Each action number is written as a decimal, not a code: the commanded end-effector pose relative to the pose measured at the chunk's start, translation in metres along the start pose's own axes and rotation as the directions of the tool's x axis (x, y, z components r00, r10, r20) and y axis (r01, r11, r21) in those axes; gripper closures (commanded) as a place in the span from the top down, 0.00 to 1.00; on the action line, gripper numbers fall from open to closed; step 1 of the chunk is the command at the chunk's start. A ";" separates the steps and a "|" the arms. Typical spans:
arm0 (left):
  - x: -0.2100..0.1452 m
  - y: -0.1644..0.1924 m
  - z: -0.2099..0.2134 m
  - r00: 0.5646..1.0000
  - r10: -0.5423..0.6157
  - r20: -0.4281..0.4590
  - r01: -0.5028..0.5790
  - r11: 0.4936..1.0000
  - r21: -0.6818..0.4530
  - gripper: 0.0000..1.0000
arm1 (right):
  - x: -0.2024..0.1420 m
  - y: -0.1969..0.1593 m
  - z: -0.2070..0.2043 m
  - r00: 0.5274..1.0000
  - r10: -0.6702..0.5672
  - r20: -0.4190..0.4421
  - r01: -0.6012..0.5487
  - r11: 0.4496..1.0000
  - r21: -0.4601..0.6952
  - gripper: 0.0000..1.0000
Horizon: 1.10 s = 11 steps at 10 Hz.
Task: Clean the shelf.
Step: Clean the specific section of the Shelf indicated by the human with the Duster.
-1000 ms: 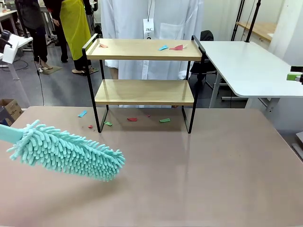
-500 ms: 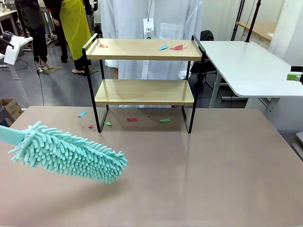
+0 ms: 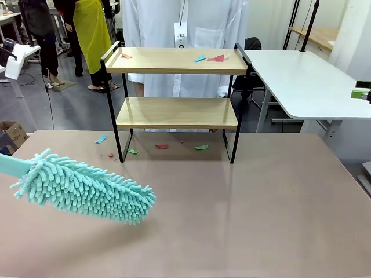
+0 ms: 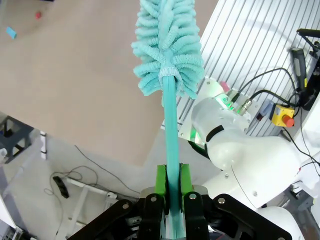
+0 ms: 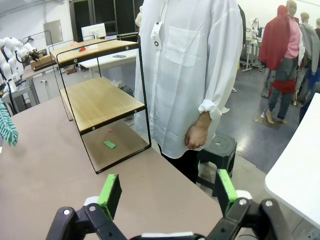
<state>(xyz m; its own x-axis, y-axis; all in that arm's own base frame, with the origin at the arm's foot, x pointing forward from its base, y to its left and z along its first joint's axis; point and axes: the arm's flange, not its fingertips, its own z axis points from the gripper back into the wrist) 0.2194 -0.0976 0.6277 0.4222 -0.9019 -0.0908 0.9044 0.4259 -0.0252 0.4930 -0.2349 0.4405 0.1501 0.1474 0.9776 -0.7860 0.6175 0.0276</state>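
Front view coverage places the shelf [image 3: 168, 61] upright at the far middle of the tabletop [image 3: 261, 208], just before a person [image 3: 156, 23] in a white coat who stands at the far edge. Three bits of paper are seen on its top board: a blue scrap [image 3: 200, 58] and a red scrap [image 3: 217, 58] toward the right, and a pale pink scrap [image 3: 126, 56] near the left rail. The lower board appears bare, and loose scraps [image 3: 202, 147] are scattered on the tabletop beneath and beside the frame. A teal fluffy duster [image 3: 87, 188] is held out over the near left of the tabletop, well apart from the shelf and apparently raised off the surface. This is judged a carrying pose, so that the head can be swung toward the top board without dragging. In the left wrist view the left fingers [image 4: 160, 181] are pressed tight on the duster's thin handle [image 4: 171, 125], gripped near its end, presumably so that the full length can be used for reach across the boards. In the right wrist view the right fingers [image 5: 110, 194] are spread wide with nothing between them and are parked off to the shelf's side, probably so that the sweep is left unobstructed. No sweeping contact is made yet, and the top board is judged the first target.
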 end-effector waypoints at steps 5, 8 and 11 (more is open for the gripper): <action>0.000 -0.004 -0.001 1.000 0.012 0.015 -0.012 1.000 -0.007 0.13 | 0.004 0.001 -0.001 1.000 0.005 0.001 -0.005 1.000 -0.001 1.00; 0.000 -0.004 -0.001 1.000 0.012 0.015 -0.012 1.000 -0.007 0.13 | 0.004 0.001 -0.001 1.000 0.005 0.001 -0.005 1.000 -0.001 1.00; 0.000 -0.004 -0.001 1.000 0.012 0.015 -0.012 1.000 -0.007 0.13 | 0.004 0.001 -0.001 1.000 0.005 0.001 -0.005 1.000 -0.001 1.00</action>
<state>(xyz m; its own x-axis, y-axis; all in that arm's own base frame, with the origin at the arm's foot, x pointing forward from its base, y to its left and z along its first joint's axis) 0.2195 -0.0977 0.6275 0.4222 -0.9019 -0.0912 0.9044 0.4260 -0.0255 0.4930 -0.2349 0.4405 0.1501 0.1474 0.9776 -0.7860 0.6176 0.0276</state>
